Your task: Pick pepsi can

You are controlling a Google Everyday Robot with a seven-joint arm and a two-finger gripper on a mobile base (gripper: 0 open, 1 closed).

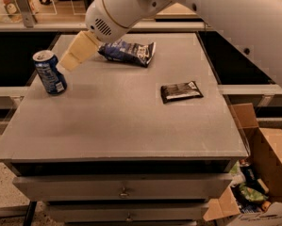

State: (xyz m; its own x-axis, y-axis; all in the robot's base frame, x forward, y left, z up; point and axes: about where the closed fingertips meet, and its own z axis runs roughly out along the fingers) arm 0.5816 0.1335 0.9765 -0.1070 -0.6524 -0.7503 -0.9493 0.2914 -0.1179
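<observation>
Pepsi can (pixel 49 73) stands upright on the table (pixel 131 126), upper left of frame. Gripper (pixel 67 65) sits just right of the can top; whether it is open or closed cannot be determined.

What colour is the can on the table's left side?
The pepsi can is blue, silver-topped, seen in camera view; the gripper is close beside it.

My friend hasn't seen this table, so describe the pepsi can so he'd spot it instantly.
Start at the grey table and go to its left edge. The pepsi can stands upright there, with the pincer close beside its top. It is the only cylinder: blue with a silver top, unlike the crumpled dark blue chip bag and flat black snack packet.
</observation>
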